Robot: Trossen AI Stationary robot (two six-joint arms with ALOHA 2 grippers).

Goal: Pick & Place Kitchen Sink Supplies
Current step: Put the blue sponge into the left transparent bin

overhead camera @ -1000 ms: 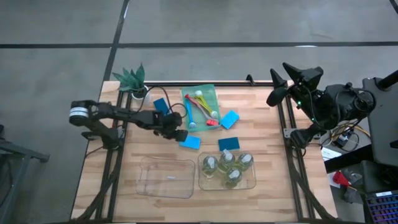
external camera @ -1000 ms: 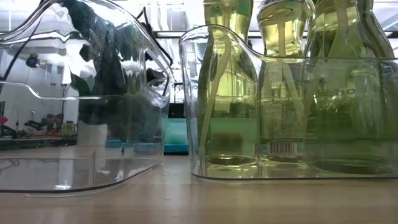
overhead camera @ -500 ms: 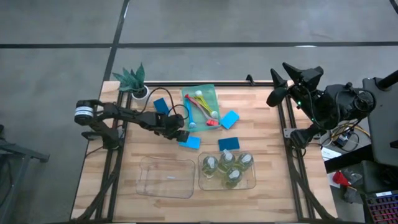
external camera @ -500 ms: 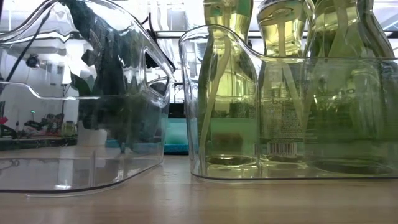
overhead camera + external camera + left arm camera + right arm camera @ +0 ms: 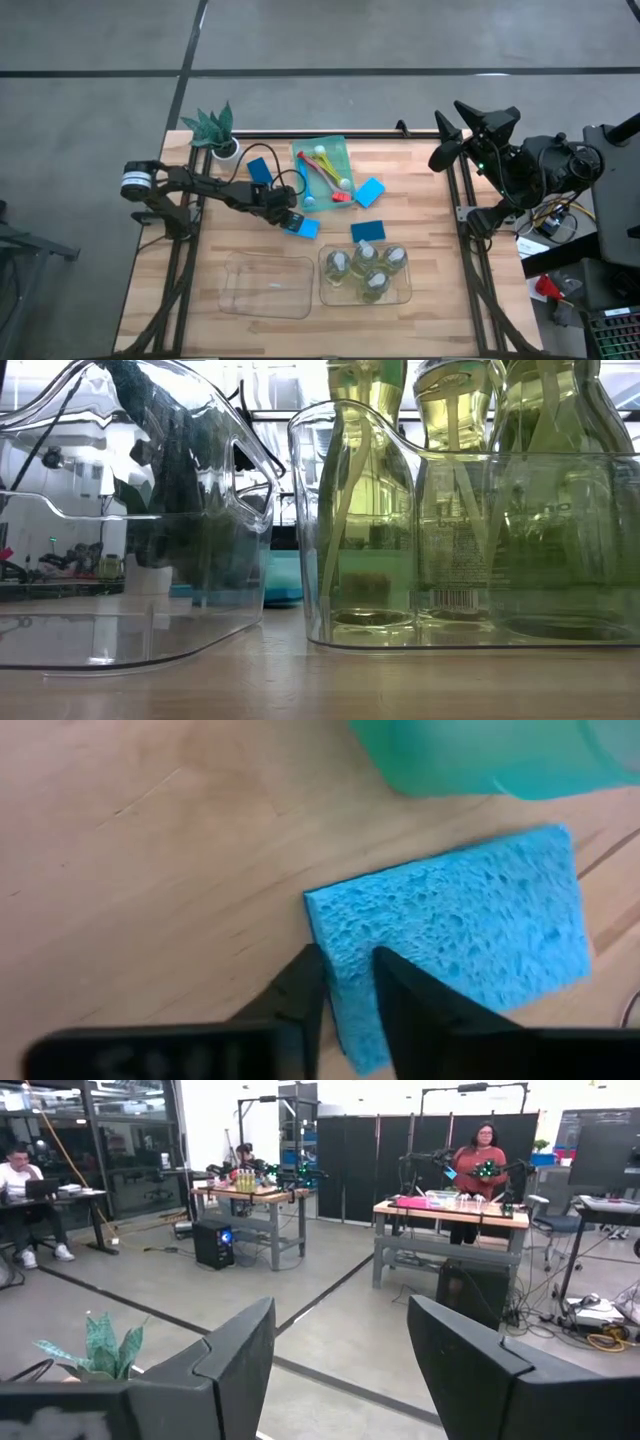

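Observation:
A flat blue sponge [image 5: 305, 228] lies on the wooden table just in front of the green tray [image 5: 322, 150]. My left gripper [image 5: 292, 220] reaches it from the table's left and is shut on its edge. Other blue sponges [image 5: 259, 168] [image 5: 370, 191] [image 5: 367, 231] lie flat on the table. Slim brushes [image 5: 322, 172] lie across the tray. Bottles of yellow-green liquid [image 5: 365, 265] stand in the right clear bin [image 5: 403, 295]. My right gripper [image 5: 340, 1370] hangs open, high over the table's right edge, with nothing between its fingers. My left gripper pinches the sponge at its left short edge [image 5: 345, 985], near one corner. One finger [image 5: 305, 995] is outside that edge and the other [image 5: 400, 1005] is over the sponge's top. The fingers slant down from the table's left. The sponge lies flat on the table.
An empty clear bin [image 5: 268, 284] sits at the near side, left of the bottles' bin. A small potted plant [image 5: 212, 128] stands at the far left corner. Bare wood lies at the table's right. People work at tables in the room beyond [image 5: 480, 1170].
My left gripper has sunk a little and gone slightly toward the table's right, onto the sponge's left edge. The sponge has shifted slightly toward the table's left.

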